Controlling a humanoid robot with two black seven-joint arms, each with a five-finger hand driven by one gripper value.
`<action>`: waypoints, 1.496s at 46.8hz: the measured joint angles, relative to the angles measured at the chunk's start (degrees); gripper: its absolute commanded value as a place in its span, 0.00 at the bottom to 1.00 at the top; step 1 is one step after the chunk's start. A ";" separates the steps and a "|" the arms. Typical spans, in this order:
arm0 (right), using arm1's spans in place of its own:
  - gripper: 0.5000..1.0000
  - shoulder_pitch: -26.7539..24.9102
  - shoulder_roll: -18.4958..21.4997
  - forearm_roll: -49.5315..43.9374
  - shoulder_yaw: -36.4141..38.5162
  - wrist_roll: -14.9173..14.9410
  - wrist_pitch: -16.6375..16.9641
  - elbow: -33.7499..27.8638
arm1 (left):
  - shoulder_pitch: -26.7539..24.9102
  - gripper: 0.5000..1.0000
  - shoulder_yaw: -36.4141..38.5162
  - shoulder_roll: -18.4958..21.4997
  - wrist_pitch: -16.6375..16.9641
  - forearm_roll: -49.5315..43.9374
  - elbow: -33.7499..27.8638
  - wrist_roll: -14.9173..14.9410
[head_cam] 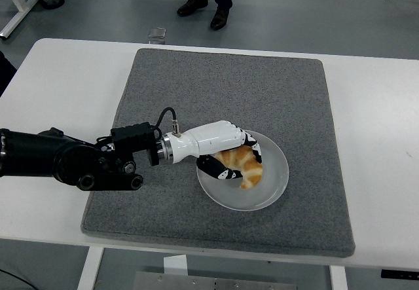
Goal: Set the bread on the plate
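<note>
A golden croissant lies on the white round plate, toward the plate's left half. My left hand, white with black finger pads, reaches in from the left and curls over the croissant, the fingers above it and the thumb under its left end. The grip still looks closed on the bread. The plate rests on the grey mat, right of its middle and close to the mat's near edge. My right arm is out of sight.
The mat covers most of the white table. A person's dark shoes stand on the floor beyond the far edge. A small grey square object lies on the floor near the table's far edge.
</note>
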 measured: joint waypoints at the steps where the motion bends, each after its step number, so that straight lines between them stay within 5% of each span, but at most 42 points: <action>1: 0.90 0.00 0.00 0.00 0.00 0.00 0.00 0.00 | 0.00 0.00 -0.01 0.00 0.00 -0.01 0.08 0.00; 11: 0.90 0.00 0.00 0.00 0.00 0.00 0.03 0.00 | 0.28 0.02 -1.47 0.00 0.25 -0.81 0.25 0.08; 17: 0.90 0.00 0.00 0.00 0.00 0.00 0.04 0.00 | 1.21 0.28 -2.26 0.00 0.26 -0.89 0.25 0.08; 33: 0.90 0.00 0.00 0.00 0.00 0.00 0.04 0.00 | 2.50 0.55 -3.01 0.18 0.25 -0.91 0.25 0.08; 39: 0.90 0.00 0.00 0.00 0.00 0.00 0.04 0.00 | 2.64 0.89 -3.01 0.18 0.21 -0.92 0.21 0.08; 43: 0.90 0.00 0.00 0.00 0.00 0.00 0.04 0.00 | 2.64 0.97 -3.01 0.21 0.17 -0.97 0.17 0.08; 70: 0.90 0.00 0.00 0.00 0.02 0.00 0.08 0.01 | 2.28 0.98 -7.41 2.15 -0.74 -2.72 -1.67 0.15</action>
